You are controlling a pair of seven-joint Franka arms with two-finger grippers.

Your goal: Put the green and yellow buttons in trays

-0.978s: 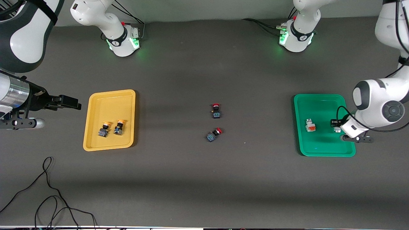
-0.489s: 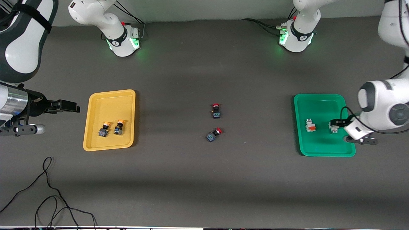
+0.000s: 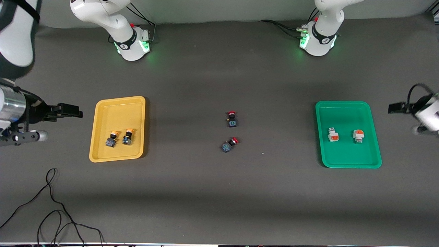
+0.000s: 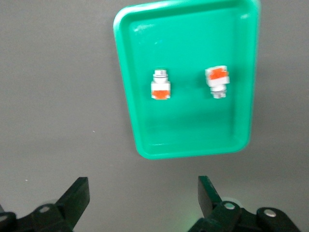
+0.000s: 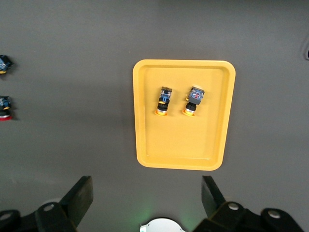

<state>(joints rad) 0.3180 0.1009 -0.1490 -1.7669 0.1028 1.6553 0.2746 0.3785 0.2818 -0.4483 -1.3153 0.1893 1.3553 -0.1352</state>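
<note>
With both claws, left (image 4: 142,203) and right (image 5: 145,203), spread empty, I probably risked only nudging trays (image 3: 348,161).

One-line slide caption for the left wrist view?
Open left pincer over bare table beside the green tray, which holds two white-grey buttons with orange sections.

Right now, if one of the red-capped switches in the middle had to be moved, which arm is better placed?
Neither clearly: both red-capped switches lie mid-table. The right gripper hangs outside the yellow tray, the left gripper outside the green tray, both with jaws open.
</note>
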